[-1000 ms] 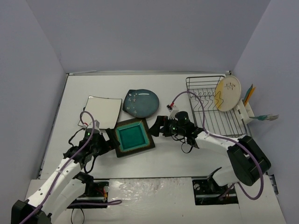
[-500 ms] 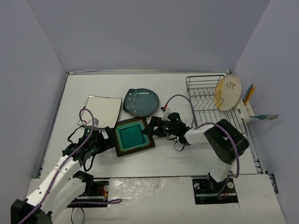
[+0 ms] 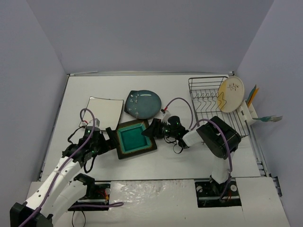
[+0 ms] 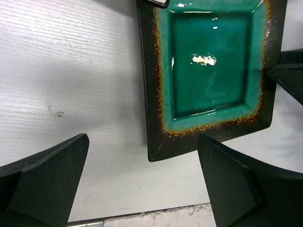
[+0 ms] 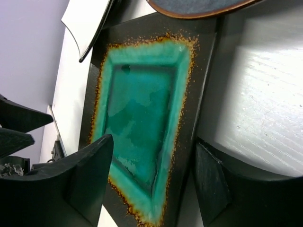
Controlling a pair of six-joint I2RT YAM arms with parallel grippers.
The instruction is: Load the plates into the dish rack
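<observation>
The black square plate [image 3: 135, 138] with a teal centre lies flat between my two arms. My right gripper [image 3: 152, 128] straddles its right rim: in the right wrist view one finger hangs over the teal centre [image 5: 142, 104] and the other sits outside the edge, the jaws part closed with a gap still showing. My left gripper [image 3: 108, 144] stands wide open just off the plate's left corner [image 4: 156, 151], touching nothing. The white square plate [image 3: 104, 112] and the teal-blue plate [image 3: 143, 104] lie behind. The cream-and-yellow plate [image 3: 231, 94] stands upright in the dish rack [image 3: 208, 113].
A white utensil holder [image 3: 250, 111] with cutlery hangs on the rack's right side. The white plate's corner [image 5: 87, 21] and the blue plate's rim [image 5: 194, 5] overlap the black plate's far edge. Purple walls close in on three sides.
My right arm has slid left until its fingers straddle the black plate's right rim, and its jaws have narrowed. The left arm has barely moved.
</observation>
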